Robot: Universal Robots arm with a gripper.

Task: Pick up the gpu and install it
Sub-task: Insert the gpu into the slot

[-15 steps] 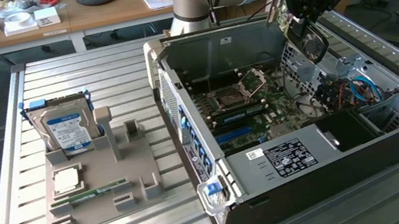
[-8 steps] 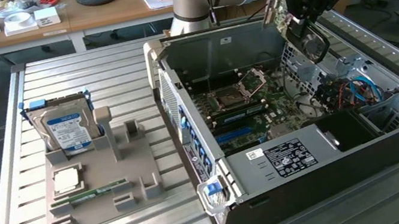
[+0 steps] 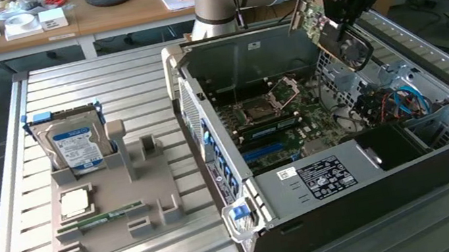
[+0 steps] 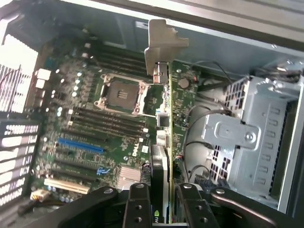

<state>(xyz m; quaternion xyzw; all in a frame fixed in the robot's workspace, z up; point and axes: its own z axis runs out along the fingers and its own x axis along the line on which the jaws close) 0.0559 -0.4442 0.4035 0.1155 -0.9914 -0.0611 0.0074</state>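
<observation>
holding: the gripper point(image 4: 164, 210) is clenched on the gpu point(image 3: 310, 18); its fingers point(image 4: 137, 205) press on either face of the card
gpu: up in the air over the far side of the computer case point(image 3: 206, 125), tilted; its metal bracket is at the end away from the gripper; the wrist view shows it edge-on above the motherboard point(image 4: 85, 123), not seated in any slot
computer case: lies on its side on the slatted metal table point(image 3: 108, 84), open face up
case contents, board: the green motherboard covers the floor; on it a bare cpu socket point(image 4: 116, 95) with its frame, rows of dark memory slots beside the socket, and a blue slot point(image 4: 80, 145) nearer the gripper
case contents, exterior view's right: a grey metal drive cage point(image 4: 251, 137); a bundle of blue and orange cables point(image 3: 396, 104)
case contents, near end: a grey metal box with a white-lettered black label point(image 3: 324, 175)
tray: a grey holder point(image 3: 161, 212) sits on the table to the exterior view's left of the case
tray contents: a silver hard drive point(image 3: 77, 145) with a blue-white label stands upright at the back; a square processor chip point(image 3: 76, 203) lies flat in front of it; a narrow green memory stick point(image 3: 110, 217) lies just beside the chip
</observation>
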